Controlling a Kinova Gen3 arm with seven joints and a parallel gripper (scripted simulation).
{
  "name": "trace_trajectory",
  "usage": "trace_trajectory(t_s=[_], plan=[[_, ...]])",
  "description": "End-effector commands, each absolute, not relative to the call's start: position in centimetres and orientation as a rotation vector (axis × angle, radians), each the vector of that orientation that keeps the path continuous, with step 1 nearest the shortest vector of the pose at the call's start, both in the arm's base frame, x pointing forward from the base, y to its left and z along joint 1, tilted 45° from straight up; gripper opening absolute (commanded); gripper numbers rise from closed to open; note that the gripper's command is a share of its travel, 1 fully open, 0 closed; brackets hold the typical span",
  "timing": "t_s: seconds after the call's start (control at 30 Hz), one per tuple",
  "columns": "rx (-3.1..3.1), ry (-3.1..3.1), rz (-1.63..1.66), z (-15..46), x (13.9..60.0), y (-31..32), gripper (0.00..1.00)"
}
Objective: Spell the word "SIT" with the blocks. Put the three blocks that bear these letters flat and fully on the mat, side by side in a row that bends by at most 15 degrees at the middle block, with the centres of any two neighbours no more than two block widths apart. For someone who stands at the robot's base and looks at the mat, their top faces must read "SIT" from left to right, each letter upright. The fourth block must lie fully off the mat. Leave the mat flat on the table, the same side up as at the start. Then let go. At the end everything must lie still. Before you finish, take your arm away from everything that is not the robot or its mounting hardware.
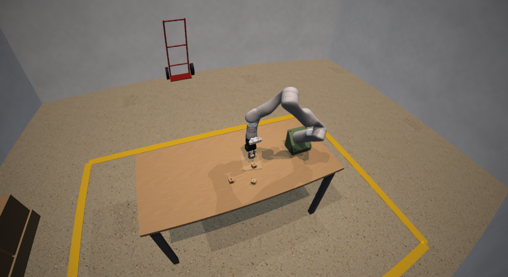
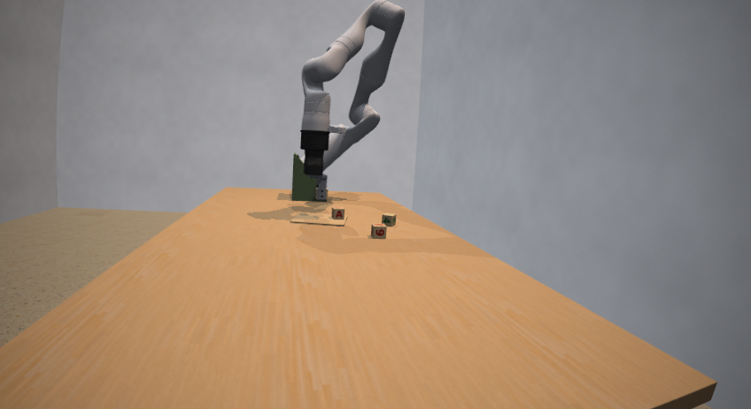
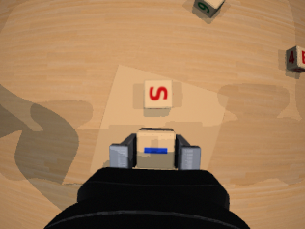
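Note:
My gripper [image 1: 251, 154] [image 2: 321, 189] [image 3: 155, 146] is shut on the I block [image 3: 155, 139], whose top shows a blue bar running from finger to finger. It holds the block above the mat [image 1: 245, 167] [image 2: 310, 221] [image 3: 116, 110]; the exact height is unclear. The S block [image 1: 254, 165] [image 2: 337, 213] [image 3: 157, 94] lies flat on the mat just ahead of the held block, with its red S turned sideways in the wrist view. The T block [image 1: 253, 181] [image 2: 388, 219] [image 3: 208, 6] lies off the mat, its letter cut off in the wrist view.
The E block [image 1: 230, 180] [image 2: 378, 231] [image 3: 296, 59] lies on the table [image 1: 177, 189] [image 2: 315, 312], off the mat, at the right edge of the wrist view. The green robot base [image 1: 298, 147] [image 2: 302, 182] stands at one end of the table. Arm shadows cross the mat.

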State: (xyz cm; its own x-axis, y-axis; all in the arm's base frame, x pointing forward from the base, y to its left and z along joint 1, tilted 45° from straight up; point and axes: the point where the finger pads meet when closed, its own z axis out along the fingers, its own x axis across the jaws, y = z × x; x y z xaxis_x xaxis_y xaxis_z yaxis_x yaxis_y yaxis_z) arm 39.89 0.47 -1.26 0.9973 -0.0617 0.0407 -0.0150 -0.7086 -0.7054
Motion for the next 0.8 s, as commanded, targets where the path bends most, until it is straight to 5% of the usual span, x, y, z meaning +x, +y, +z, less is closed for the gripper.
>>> trace_trajectory(t_s=[0.0, 0.77], plan=[[-2.349, 0.044, -0.071, -2.5, 39.7, 2.1, 0.57], [-2.352, 0.042, -0.076, -4.4, 40.0, 4.0, 0.57]])
